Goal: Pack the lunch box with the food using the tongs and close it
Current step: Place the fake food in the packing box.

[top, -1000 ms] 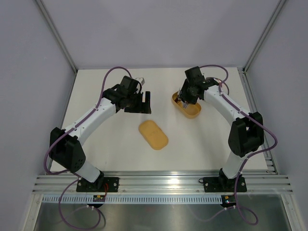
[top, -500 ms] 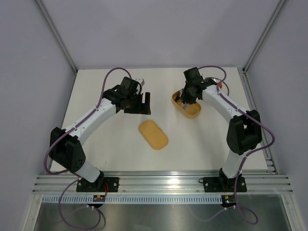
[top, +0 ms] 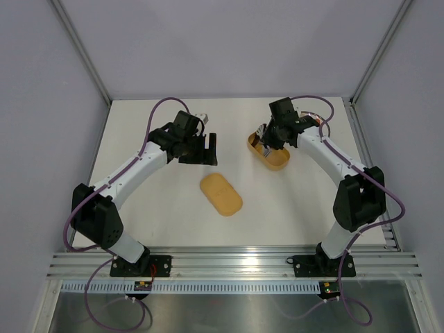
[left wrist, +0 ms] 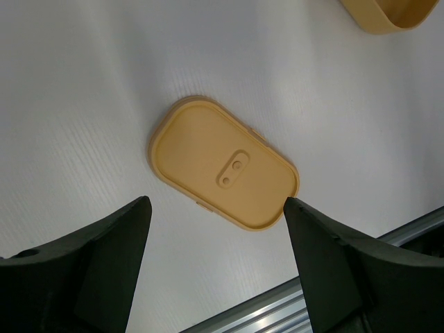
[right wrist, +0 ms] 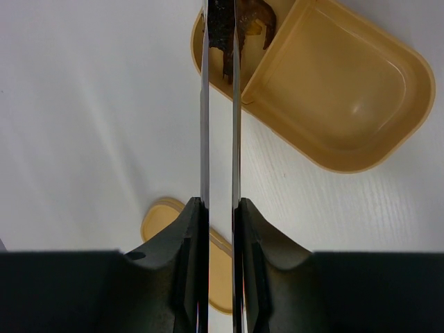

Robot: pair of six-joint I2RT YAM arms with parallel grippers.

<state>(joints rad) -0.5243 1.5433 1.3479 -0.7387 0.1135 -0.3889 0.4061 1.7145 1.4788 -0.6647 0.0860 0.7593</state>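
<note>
Left tool (top: 202,149): jaws spread wide and holding nothing. It hangs above the surface (top: 291,208), on the left half near the far side.
Left tool, wrist view: the two dark fingers stand well apart, and the lid shows between and beyond them with no contact.
Right tool (right wrist: 220,208): closed onto the tongs (right wrist: 205,104), one finger pressing on each arm from the outside.
Tongs: the two thin silver arms are squeezed almost parallel, with only a narrow gap between them. They run forward from the tool to the far end of the lunch box (right wrist: 388,149).
Food, item one: a dark brown piece (right wrist: 223,35) is pinched between the tong tips, over the smaller end compartment. I cannot tell whether it hangs free or touches the floor of the compartment.
Food, item two: a second brown piece (right wrist: 255,21) lies in the same compartment, just beside the tong tips.
Lunch box: mustard-orange, open, and upright on the right half of the surface towards the far side. A divider (right wrist: 270,48) separates the small compartment from the larger one.
Lid (left wrist: 222,163): lies flat on the surface near the centre, well apart from the box and set at an angle. Two small marks show at its middle.
</note>
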